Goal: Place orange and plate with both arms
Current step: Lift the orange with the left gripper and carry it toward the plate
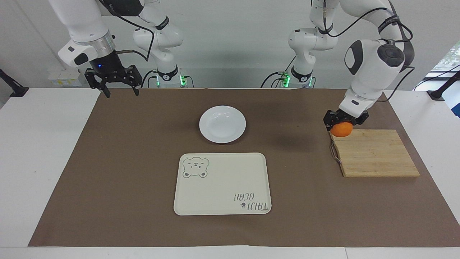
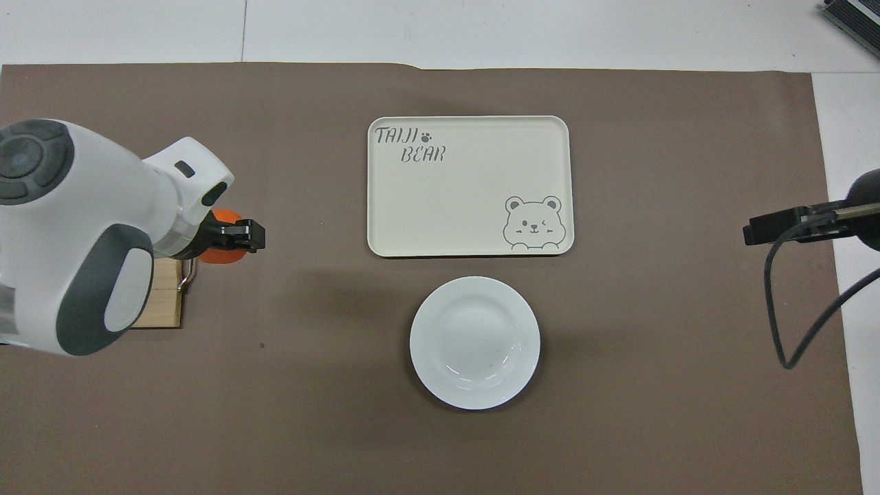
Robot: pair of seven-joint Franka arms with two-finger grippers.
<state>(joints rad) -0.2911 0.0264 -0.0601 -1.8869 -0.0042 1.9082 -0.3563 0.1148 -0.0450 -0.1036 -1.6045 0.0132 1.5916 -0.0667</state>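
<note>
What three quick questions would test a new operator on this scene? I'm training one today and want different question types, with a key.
1. True or false: the plate already lies on the bear tray.
2. Which gripper holds the orange? A) left B) right C) neither
3. Fill in: the orange hangs over the handle end of the wooden ____.

Key:
1. False. The plate rests on the brown mat, nearer to the robots than the tray.
2. A. The left gripper is shut on it; the right gripper waits open over the mat at its own end.
3. Cutting board.
</note>
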